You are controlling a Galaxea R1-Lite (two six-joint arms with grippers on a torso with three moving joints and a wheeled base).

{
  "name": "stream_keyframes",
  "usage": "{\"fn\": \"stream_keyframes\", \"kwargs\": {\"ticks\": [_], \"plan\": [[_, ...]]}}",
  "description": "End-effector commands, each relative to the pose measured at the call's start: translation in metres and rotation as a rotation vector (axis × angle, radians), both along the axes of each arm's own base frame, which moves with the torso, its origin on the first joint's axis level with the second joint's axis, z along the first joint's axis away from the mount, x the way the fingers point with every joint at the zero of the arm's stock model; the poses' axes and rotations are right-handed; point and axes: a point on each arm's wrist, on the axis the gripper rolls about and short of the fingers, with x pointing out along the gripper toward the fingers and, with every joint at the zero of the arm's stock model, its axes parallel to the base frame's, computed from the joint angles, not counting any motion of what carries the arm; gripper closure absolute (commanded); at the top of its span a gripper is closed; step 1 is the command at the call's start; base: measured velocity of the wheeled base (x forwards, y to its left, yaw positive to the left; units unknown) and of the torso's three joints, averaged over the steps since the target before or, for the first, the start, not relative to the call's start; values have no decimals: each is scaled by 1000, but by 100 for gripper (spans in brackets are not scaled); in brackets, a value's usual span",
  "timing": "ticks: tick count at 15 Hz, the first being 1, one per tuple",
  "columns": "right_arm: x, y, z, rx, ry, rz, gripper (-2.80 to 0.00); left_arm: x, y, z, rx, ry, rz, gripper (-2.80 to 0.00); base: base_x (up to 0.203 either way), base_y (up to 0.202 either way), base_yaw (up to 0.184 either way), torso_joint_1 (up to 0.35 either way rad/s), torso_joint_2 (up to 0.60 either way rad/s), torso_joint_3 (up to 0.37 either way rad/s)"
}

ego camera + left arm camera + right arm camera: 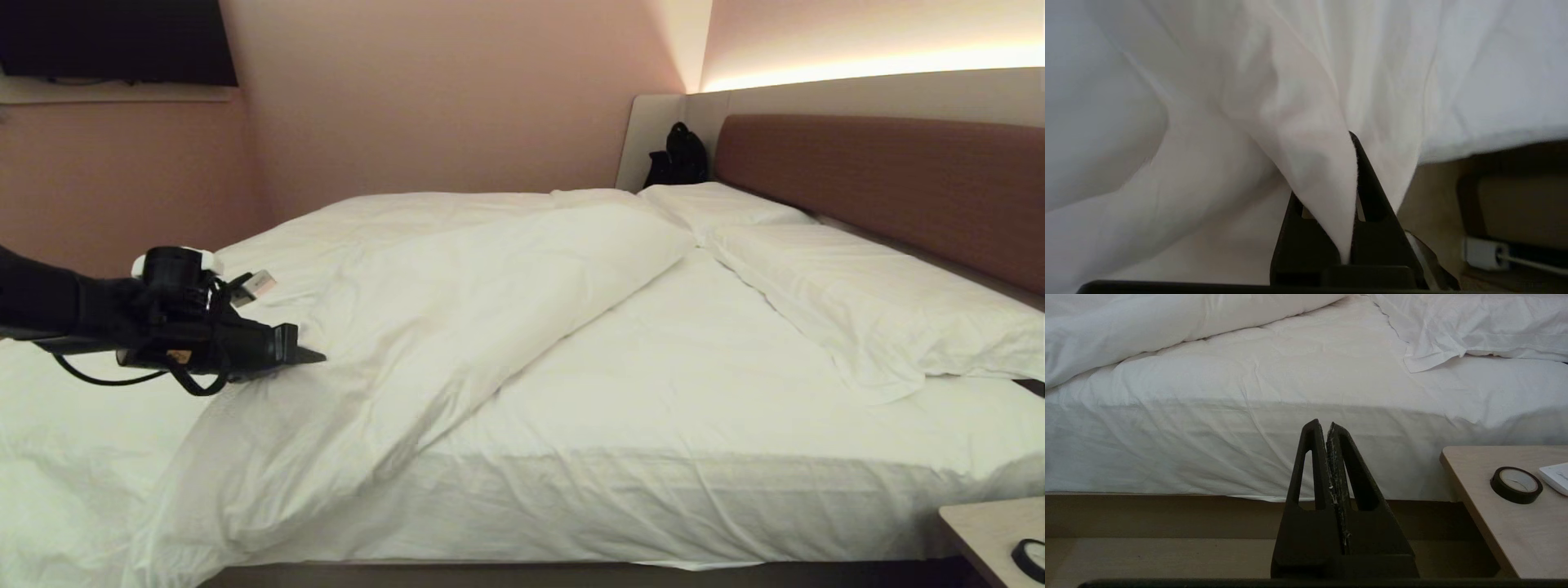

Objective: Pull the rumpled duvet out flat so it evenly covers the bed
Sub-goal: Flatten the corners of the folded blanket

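The duvet (457, 302) lies bunched across the left half of the bed (653, 425), two pillows (857, 294) at the headboard (890, 188) on the right. A side table (992, 531) stands at the near right corner.

Left arm: matte black, with a white-capped round black part behind the wrist.
Cables: black loops hang under the wrist; a small white plug sticks out.
Marking: small orange sticker.
Left hand (314, 355): black tapered wedge fingers.
Right hand (1327, 426): black triangular fingers with slots, whitish scuffs along the inner edges.
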Motion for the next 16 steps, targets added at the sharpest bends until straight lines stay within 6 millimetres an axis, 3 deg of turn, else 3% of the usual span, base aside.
{"fn": "stream_keyframes", "kwargs": {"ticks": [1, 9, 16], "plan": [[0, 0, 0, -1, 0, 1, 0, -35, -16, 26, -18, -35, -51, 0, 0, 0, 0, 0, 0, 0], [0, 0, 0, -1, 0, 1, 0, -130, -54, 31, -20, -17, -209, 0, 0, 0, 0, 0, 0, 0], [0, 0, 0, -1, 0, 1, 0, -203, -69, 8, -16, 18, -344, 0, 0, 0, 0, 0, 0, 0]]}}
